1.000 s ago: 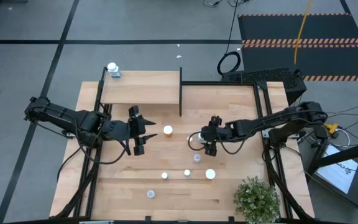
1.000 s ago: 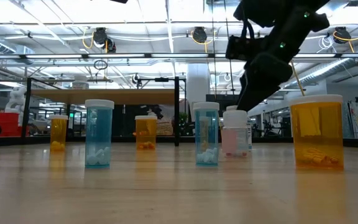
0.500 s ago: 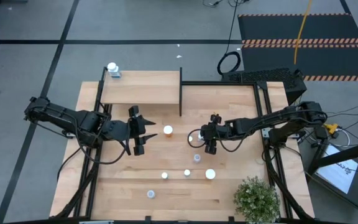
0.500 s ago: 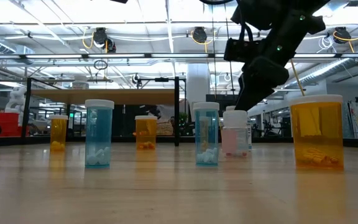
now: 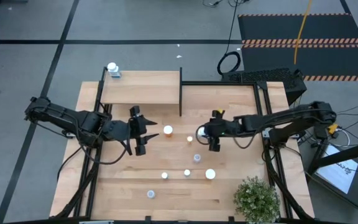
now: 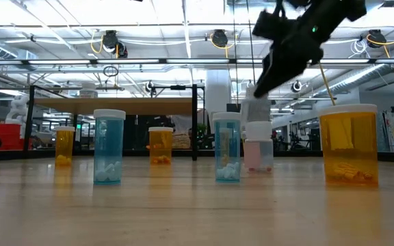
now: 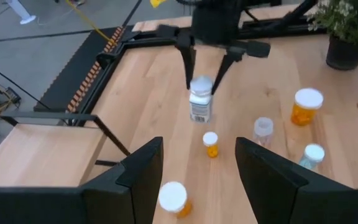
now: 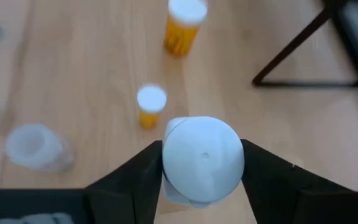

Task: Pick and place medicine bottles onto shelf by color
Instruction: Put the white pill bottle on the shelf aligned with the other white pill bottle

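My right gripper (image 5: 204,132) is shut on a white medicine bottle (image 7: 200,102) with a white cap, held above the middle of the table. My left gripper (image 5: 139,130) is open and empty, left of an orange bottle (image 5: 168,130). Several more bottles stand upright on their bases on the tabletop: a small orange one (image 7: 210,143), a clear one (image 7: 263,129), an orange one (image 7: 306,106) and a bluish one (image 7: 313,155). The wooden shelf (image 5: 140,88) with its black end panel (image 5: 180,93) is at the far left. One bottle (image 5: 112,68) stands at its far left corner. My right gripper pinches the white bottle at its cap and upper body (image 8: 173,165) between its two fingers (image 7: 222,68). The fingers come from above, pointing down. The bottle hangs upright below them (image 6: 255,109), lifted clear of the table.
A green potted plant (image 5: 255,198) stands at the near right corner. More bottles (image 5: 187,173) stand in a loose row toward the near edge. Black frame rails (image 5: 263,118) run along the table's sides.
My right gripper has gone up, shut on the white bottle. The bottle has come off the table and now hangs clear above the clear bottle seen in the low view.
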`<state>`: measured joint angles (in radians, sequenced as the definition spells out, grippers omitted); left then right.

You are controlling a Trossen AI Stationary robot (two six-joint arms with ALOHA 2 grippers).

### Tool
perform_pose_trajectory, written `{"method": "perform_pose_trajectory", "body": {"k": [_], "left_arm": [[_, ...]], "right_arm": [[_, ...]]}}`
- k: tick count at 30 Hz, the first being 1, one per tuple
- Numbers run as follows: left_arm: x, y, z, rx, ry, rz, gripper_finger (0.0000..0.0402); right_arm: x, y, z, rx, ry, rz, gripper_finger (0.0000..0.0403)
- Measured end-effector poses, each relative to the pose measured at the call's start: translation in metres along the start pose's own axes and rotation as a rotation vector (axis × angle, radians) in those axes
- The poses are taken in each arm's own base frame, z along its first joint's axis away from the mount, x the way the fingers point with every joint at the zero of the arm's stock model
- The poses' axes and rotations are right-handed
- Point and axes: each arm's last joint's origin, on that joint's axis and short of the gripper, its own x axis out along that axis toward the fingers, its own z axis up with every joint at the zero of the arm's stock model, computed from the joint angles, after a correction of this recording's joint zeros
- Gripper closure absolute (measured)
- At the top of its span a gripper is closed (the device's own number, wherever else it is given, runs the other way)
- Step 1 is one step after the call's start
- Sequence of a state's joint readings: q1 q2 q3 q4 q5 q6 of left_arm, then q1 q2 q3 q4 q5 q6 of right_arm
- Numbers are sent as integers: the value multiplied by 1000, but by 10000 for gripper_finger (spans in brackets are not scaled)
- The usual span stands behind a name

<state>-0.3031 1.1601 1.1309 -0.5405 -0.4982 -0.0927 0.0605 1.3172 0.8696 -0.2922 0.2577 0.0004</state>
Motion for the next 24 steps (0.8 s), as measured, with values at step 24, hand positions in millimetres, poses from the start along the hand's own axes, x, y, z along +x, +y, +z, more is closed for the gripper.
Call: {"method": "perform_pose_trajectory", "body": {"k": [24], "left_arm": [[83,-47,6,11,-107,-291,65]], "right_arm": [[-65,23,27,-424,-451,187,213]]}}
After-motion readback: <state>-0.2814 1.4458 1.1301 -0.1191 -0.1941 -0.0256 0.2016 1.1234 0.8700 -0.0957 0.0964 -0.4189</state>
